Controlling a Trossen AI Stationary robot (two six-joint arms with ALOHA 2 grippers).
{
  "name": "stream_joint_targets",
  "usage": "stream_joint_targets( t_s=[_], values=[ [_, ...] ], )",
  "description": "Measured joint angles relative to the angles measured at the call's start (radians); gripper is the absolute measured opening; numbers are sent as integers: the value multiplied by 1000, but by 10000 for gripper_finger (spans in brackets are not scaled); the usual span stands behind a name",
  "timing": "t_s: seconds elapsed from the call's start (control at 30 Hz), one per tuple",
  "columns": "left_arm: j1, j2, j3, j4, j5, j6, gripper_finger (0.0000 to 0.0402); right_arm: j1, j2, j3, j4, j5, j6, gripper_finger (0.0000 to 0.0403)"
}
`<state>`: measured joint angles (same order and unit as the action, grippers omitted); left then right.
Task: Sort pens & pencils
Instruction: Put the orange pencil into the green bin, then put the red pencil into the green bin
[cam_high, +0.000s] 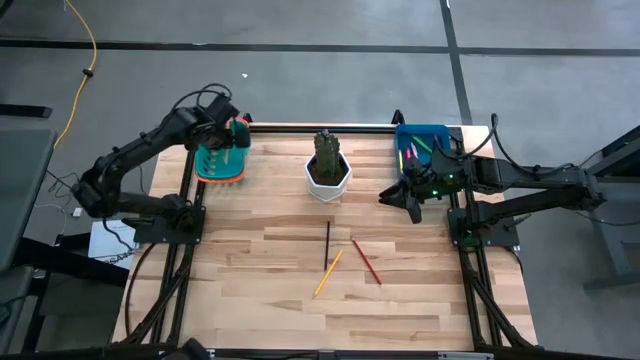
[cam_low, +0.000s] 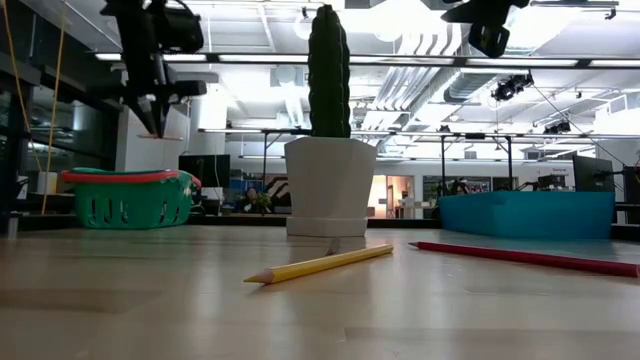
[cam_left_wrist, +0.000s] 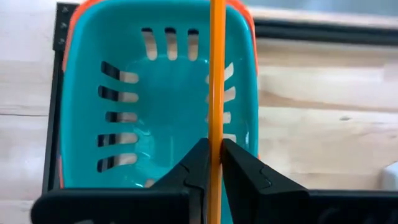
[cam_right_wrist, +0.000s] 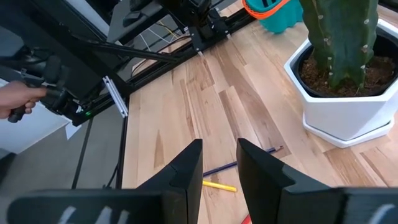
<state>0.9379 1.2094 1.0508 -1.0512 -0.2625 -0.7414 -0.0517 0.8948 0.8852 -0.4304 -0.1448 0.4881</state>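
Overhead, the left gripper (cam_left_wrist: 212, 163) hangs above a teal basket (cam_high: 218, 163) with an orange rim at the table's (cam_high: 280, 300) back left, its fingers pinched on an orange pencil (cam_left_wrist: 216, 74) that lies roughly level between them. The right gripper (cam_right_wrist: 219, 163) hovers near the blue bin (cam_high: 425, 135) at the back right, its fingers a narrow gap apart and holding nothing. Pink and green pens (cam_high: 412, 151) lie in that bin. 3 pencils rest on the bare wood near the table's middle: a dark one (cam_high: 327, 245), a yellow one (cam_low: 320, 265) and a red-orange one (cam_low: 525, 258). A potted cactus (cam_high: 327, 165) stands at the back centre, between basket and bin.
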Motion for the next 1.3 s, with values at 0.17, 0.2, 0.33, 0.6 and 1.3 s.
stream_joint_targets(
  t_s=[0.17, 0.2, 0.33, 0.6, 1.3],
  values=[
    [-19, 78, 0, 5, -25, -21, 28, 0, 0, 0, -14, -3, 4, 89],
    [-17, 94, 0, 5, -24, -23, 28, 0, 0, 0, -17, -3, 5, 89],
    [-17, 133, 0, 5, -25, -43, 28, 0, 0, 0, -26, -3, 8, 89],
    [-15, 151, 0, 36, -62, -30, 28, 0, 0, 0, -44, -14, 8, 89],
    [-16, 151, 0, 72, -50, 2, 105, 0, 0, 0, -49, -15, 1, 89]
  ],
)
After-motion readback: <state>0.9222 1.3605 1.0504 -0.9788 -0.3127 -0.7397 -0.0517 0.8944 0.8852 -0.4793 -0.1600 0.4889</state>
